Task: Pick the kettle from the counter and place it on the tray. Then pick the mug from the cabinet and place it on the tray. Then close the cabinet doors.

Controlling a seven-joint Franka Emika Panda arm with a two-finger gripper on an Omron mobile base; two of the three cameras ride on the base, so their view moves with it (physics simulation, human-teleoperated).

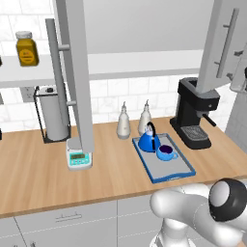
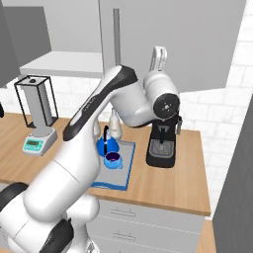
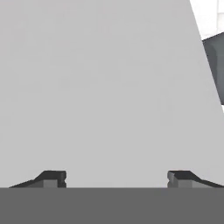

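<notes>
The blue cone-shaped kettle [image 1: 148, 139] [image 2: 106, 144] and the squat blue mug [image 1: 166, 152] [image 2: 113, 159] both stand on the blue-rimmed grey tray [image 1: 174, 170] [image 2: 126, 168] on the wood counter [image 1: 38, 164]. Both cabinet doors stand swung out: the left door [image 1: 77, 72] is seen edge-on, and the right door [image 1: 219, 43] [image 2: 197, 44] is angled out. My gripper [image 2: 158, 58] [image 3: 117, 179] points forward, close to the right door's flat grey face [image 3: 109, 87]. It is open, with nothing between its fingertips [image 3: 54, 178]. The cabinet's white shelf [image 1: 144, 62] shows between the doors.
A black coffee machine [image 1: 195, 113] [image 2: 163, 143] stands right of the tray. Two pale bottles [image 1: 124, 120] stand behind the tray. A scale [image 1: 78, 157] and a paper-towel holder [image 1: 53, 113] are to the left. A yellow jar [image 1: 26, 48] sits on a side shelf.
</notes>
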